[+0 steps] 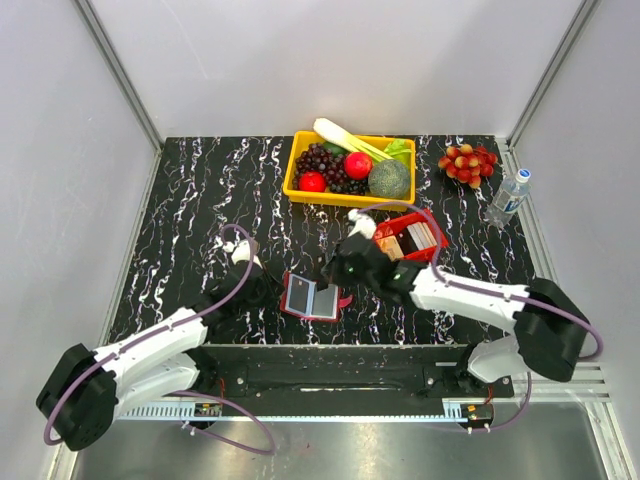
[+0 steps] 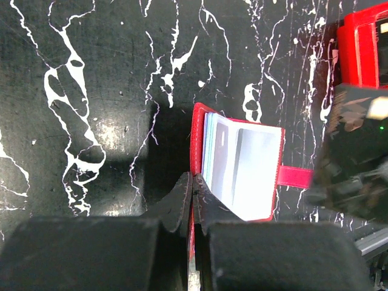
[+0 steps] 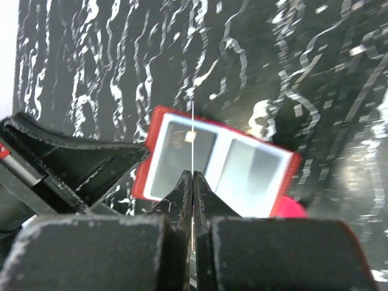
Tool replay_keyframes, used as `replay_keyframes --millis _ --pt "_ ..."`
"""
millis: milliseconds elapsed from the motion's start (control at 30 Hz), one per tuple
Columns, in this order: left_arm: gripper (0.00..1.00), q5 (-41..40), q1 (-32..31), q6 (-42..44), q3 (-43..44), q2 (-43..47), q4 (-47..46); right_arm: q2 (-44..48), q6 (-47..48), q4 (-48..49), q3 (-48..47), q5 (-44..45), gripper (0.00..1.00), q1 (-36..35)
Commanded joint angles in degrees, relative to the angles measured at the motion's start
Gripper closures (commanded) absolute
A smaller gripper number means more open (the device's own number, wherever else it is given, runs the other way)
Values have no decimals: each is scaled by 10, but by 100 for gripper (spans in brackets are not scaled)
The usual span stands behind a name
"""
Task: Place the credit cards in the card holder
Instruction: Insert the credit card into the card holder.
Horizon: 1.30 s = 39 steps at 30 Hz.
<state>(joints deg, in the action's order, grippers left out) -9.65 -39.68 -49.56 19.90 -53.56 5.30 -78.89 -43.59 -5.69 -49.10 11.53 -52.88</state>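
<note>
The card holder [image 1: 303, 296] lies open on the black marbled table [image 1: 200, 200], just in front of the arm bases and about in the middle between the two arms. Its pale blue-grey pockets face up and its red strap [image 2: 295, 177] points to the right side. The left gripper [image 2: 193, 183] has its fingers pressed together on the red left edge of the holder, so it pinches the cover there. The right gripper [image 3: 193, 179] hangs over the holder with its fingers closed on one thin card [image 3: 193, 127], which it holds on its edge. In the right wrist view this card appears only as a fine pale line, so its colour I cannot tell. The card is over the pocket on the side of the left gripper, near the middle fold; if it touches the pocket or not, I cannot say. Behind the right gripper stands a bright red tray [image 1: 437, 229], and in it are the other credit cards [image 1: 412, 238], one tan and one whitish among them. Further back there is a yellow bin [image 1: 296, 170] with fruits and vegetables, right of it a bunch of small red and yellow fruits [image 1: 467, 162], and a water bottle [image 1: 508, 196] near the right edge of the table
</note>
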Motion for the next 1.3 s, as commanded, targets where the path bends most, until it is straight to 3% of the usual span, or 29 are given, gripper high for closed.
replay_keyframes --millis 0,333,1267 --pt "100 12 3 -6 16 23 -17 -47 -103 103 -23 105 100 -66" --pt "100 14 3 -15 8 38 -18 -112 -117 144 -64 198 100 -136" --pt "100 11 3 -13 7 36 -17 -158 -98 61 -116 250 100 -154"
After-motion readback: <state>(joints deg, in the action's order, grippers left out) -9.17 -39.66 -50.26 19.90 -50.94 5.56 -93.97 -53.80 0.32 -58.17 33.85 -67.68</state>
